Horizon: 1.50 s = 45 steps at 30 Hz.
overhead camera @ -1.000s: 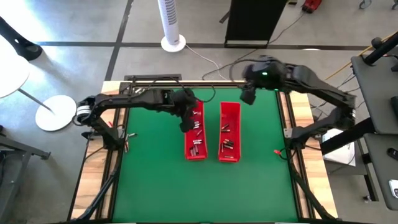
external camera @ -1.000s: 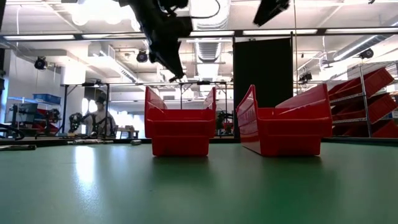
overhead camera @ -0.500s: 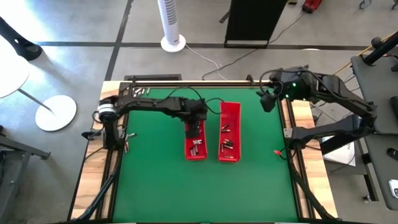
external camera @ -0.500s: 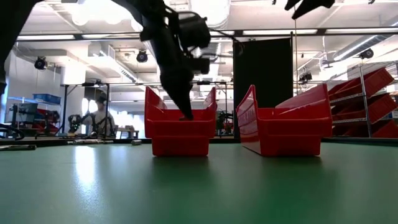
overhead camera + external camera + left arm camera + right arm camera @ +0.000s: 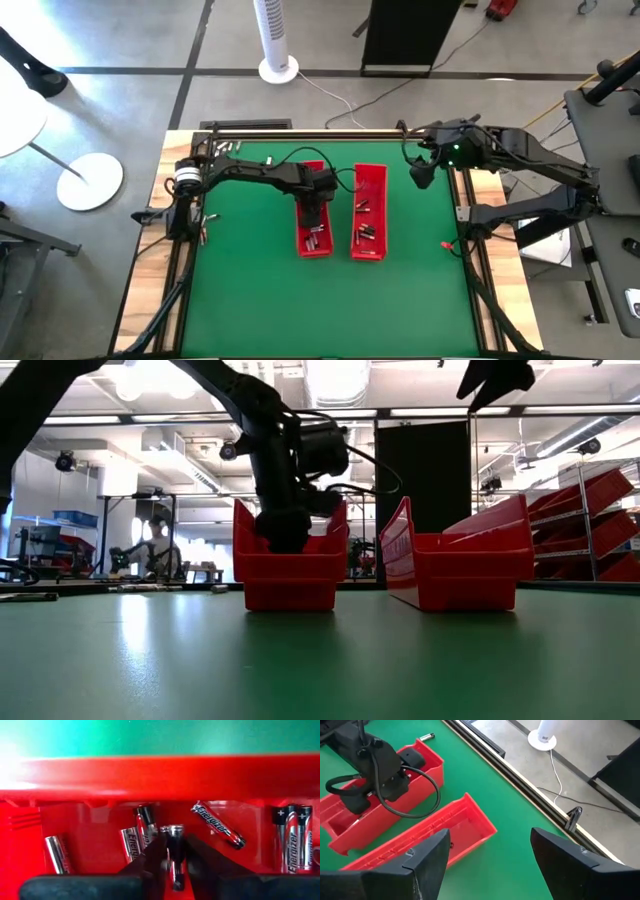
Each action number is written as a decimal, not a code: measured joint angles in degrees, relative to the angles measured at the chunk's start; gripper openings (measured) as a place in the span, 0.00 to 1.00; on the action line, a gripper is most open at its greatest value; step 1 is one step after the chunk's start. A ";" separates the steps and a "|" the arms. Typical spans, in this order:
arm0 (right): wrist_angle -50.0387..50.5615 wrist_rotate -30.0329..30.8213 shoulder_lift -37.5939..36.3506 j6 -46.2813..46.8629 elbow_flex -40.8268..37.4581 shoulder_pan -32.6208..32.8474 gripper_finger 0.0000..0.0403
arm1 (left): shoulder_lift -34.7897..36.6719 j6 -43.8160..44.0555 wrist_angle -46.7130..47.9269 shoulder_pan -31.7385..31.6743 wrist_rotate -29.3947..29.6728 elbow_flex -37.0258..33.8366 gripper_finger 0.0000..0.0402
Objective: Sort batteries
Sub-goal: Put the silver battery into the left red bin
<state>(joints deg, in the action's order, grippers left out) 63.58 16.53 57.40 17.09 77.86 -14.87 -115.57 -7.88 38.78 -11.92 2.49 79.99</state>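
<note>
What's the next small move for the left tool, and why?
Probably open a little wider and lift straight up. The left tool is down inside the left red tray, and a battery sits between its fingers, over the tray floor among other batteries. The right tool waits with its jaws open near the table's right edge, away from both trays.

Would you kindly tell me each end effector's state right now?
Left end effector: down in the left red tray, fingers around one battery.
Right end effector: open, empty.
</note>
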 joint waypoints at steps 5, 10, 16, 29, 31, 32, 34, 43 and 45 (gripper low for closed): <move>-0.66 0.01 0.86 -1.69 -0.01 0.00 0.70 | -0.13 -0.83 -0.31 0.00 -0.01 0.02 0.19; -2.79 0.02 0.79 -4.24 0.76 -0.02 0.73 | 2.28 -0.25 -0.32 0.00 -0.01 0.02 0.26; -8.12 1.56 0.91 -8.18 1.26 -0.15 0.75 | 9.59 4.49 2.12 -0.85 0.00 1.70 0.34; -16.36 1.31 11.21 -7.72 1.15 -0.15 0.76 | 26.97 26.35 -1.88 -20.43 7.14 -14.65 0.37; -16.33 1.25 13.48 -7.72 1.12 -0.15 0.76 | 27.84 32.88 -5.60 -24.70 7.23 -19.20 0.37; -16.33 1.22 14.47 -7.70 1.12 -0.15 0.77 | 27.87 35.73 -7.69 -26.41 7.24 -21.19 0.37; -16.24 1.14 16.46 -7.70 1.12 -0.15 0.77 | 27.67 39.24 -13.19 -28.66 7.27 -24.88 0.37; -16.12 -1.79 20.47 -5.95 1.12 -0.15 0.74 | 20.49 41.79 -21.34 -31.35 8.65 -29.00 0.37; -16.04 -1.81 20.53 -5.20 1.12 -0.15 0.73 | 18.17 43.26 -20.99 -31.61 9.79 -29.03 0.37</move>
<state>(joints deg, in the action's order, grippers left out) 47.55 14.72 77.93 11.89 78.98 -15.03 -97.40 35.38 17.78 -43.53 12.29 50.96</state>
